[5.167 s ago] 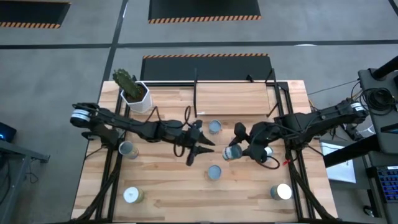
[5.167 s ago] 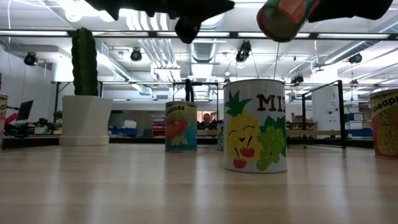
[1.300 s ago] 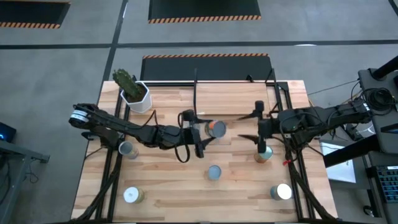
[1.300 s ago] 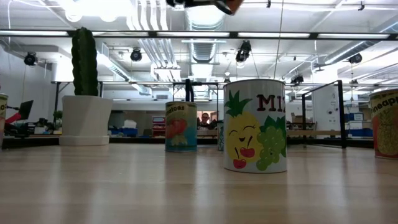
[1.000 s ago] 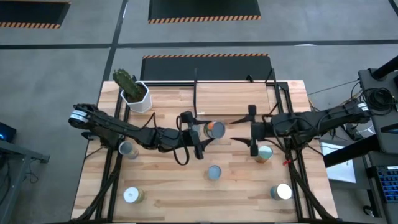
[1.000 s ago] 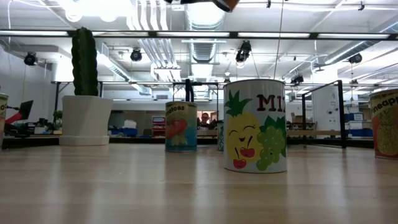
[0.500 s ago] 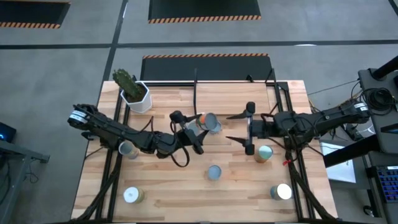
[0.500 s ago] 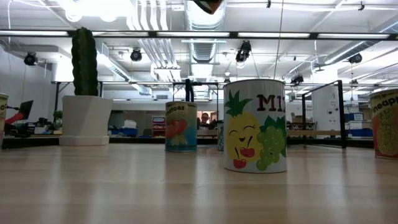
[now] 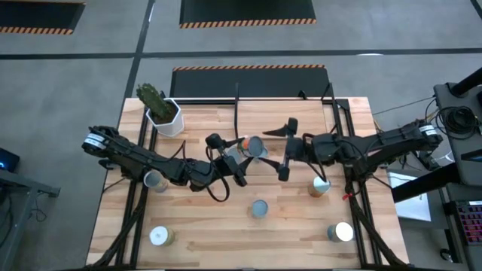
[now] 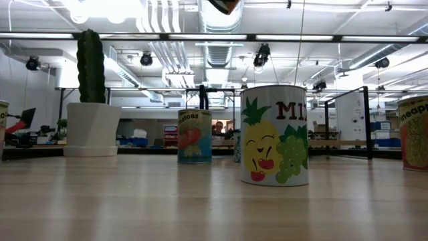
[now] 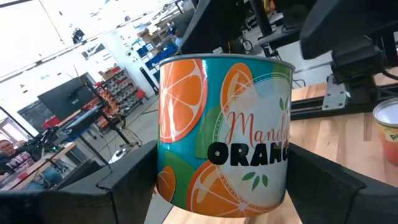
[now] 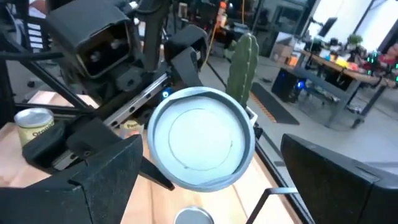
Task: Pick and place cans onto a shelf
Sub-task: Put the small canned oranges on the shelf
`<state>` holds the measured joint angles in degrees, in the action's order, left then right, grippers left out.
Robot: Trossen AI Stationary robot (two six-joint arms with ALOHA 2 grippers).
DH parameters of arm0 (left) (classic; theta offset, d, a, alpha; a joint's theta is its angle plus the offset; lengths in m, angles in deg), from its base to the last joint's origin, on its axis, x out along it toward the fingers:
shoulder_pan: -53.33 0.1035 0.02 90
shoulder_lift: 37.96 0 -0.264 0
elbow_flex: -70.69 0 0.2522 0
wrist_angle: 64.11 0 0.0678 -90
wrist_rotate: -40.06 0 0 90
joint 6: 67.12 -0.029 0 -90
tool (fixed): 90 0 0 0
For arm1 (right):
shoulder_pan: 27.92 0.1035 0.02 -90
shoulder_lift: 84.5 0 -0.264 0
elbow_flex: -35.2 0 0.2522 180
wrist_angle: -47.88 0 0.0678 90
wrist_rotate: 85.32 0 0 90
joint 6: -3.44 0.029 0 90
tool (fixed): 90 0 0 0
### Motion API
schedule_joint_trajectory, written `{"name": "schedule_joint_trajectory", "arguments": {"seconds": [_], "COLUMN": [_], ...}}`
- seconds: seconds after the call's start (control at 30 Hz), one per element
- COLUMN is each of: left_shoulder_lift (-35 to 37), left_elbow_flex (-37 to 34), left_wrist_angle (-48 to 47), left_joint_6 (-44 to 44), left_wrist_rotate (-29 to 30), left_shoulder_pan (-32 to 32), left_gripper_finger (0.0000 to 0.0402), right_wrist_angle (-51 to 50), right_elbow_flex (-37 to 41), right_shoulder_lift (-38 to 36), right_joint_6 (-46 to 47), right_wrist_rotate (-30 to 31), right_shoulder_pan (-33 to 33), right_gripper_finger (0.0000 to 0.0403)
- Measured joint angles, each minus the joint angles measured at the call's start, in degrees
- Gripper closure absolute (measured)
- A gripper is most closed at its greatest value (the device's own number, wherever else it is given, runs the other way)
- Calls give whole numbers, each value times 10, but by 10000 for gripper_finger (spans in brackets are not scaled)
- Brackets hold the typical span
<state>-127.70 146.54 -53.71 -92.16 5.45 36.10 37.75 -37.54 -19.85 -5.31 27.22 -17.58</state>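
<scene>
My left gripper (image 9: pixel 242 154) is shut on an orange-and-teal mandarin can (image 11: pixel 224 143), held high above the table's middle. The low view shows only the can's edge (image 10: pixel 224 5) at the top. My right gripper (image 9: pixel 286 149) is open just right of the can, facing its silvery top (image 12: pixel 202 137), with a finger on each side and apart from it. The light-wood shelf (image 9: pixel 282 119) with black posts stands at the far edge. Several other cans stand on the table: (image 9: pixel 258 208), (image 9: pixel 320 186), (image 9: pixel 154 181). My left gripper pinches the can's side wall (image 11: pixel 171 180) between its two fingers, one on each opposite side. The fingers come from the table's left. The can is lifted clear of the table and tipped, its top facing the right gripper.
A cactus in a white pot (image 9: pixel 162 113) stands at the far left corner. Two more cans stand near the front edge (image 9: pixel 158 235) (image 9: pixel 343 232). In the low view a mixed-fruit can (image 10: pixel 275 134) and a tomato can (image 10: pixel 194 136) stand mid-table.
My left gripper has taken the can from my right gripper and moved up and toward the far edge, tipping its top toward the right arm. My right gripper, now open, has let go of the can and moved up and mostly toward the far edge.
</scene>
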Motion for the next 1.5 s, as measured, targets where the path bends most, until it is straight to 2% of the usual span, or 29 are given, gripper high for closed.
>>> {"name": "schedule_joint_trajectory", "arguments": {"seconds": [0.6, 0.83, 1.07, 1.5], "left_shoulder_lift": [0, 0, 0, 1], "left_elbow_flex": [1, 1, 1, 1], "left_wrist_angle": [22, 28, 31, 10], "left_joint_6": [0, 0, 1, 20], "left_wrist_rotate": [7, 1, -12, -19], "left_shoulder_pan": [1, 0, 1, 0], "left_gripper_finger": [113, 113, 112, 49], "right_wrist_angle": [-34, -35, -40, -51], "right_elbow_flex": [-45, -60, -63, -63], "right_shoulder_lift": [43, 57, 55, 54], "right_joint_6": [17, 23, 24, 23], "right_wrist_rotate": [-11, -78, -84, -80], "right_shoulder_pan": [-29, -45, -47, -47], "right_gripper_finger": [39, 76, 111, 115]}}
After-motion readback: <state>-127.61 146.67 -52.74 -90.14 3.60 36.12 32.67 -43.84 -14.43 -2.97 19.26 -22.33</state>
